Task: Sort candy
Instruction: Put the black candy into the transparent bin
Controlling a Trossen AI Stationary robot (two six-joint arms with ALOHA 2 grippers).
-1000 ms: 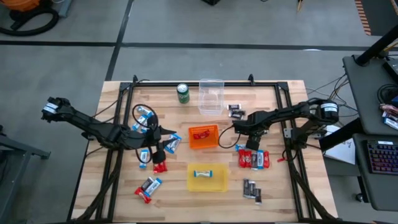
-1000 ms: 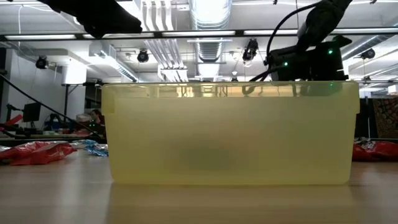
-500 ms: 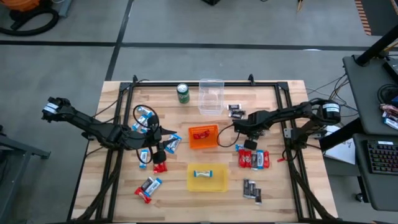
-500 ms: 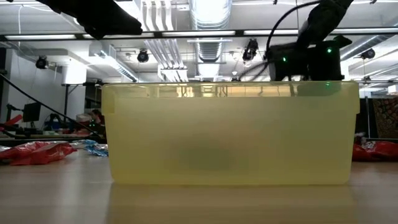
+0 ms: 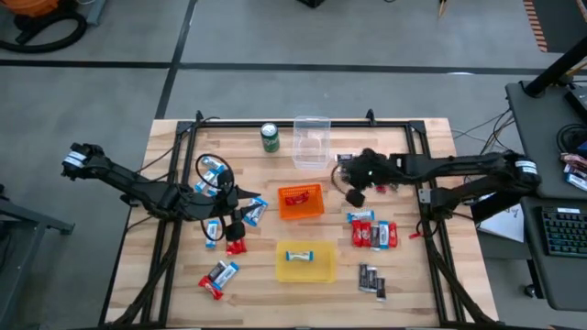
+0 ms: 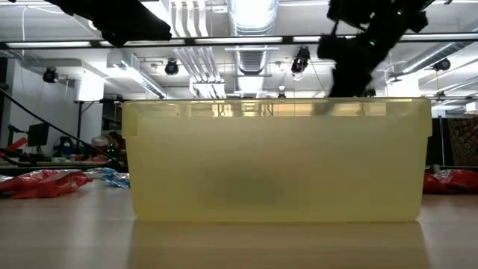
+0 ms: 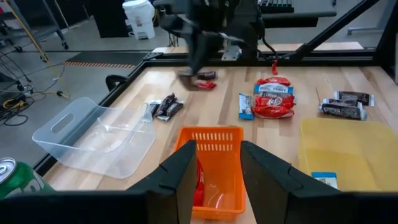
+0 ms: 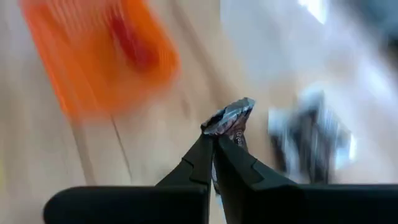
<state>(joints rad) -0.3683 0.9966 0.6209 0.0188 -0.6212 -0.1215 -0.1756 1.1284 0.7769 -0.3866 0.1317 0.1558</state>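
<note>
Dark fingers of the right gripper [image 8: 214, 146] pinched together on a dark-wrapped candy bar [image 8: 230, 119], raised above the table between the orange bin [image 5: 300, 201] and the clear bin [image 5: 311, 141]. Left gripper [image 7: 212, 163] spread apart, beside loose candy [image 5: 229, 225] left of the orange bin.

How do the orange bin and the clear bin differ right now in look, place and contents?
The orange bin is opaque with slotted walls; the clear bin is see-through with smooth walls. The orange bin sits mid-table, between the two arms; the clear bin sits near the far edge beside the green can. The orange bin holds a red candy; the clear bin shows nothing inside. Both are small, open-topped and stand upright on the table.
</note>
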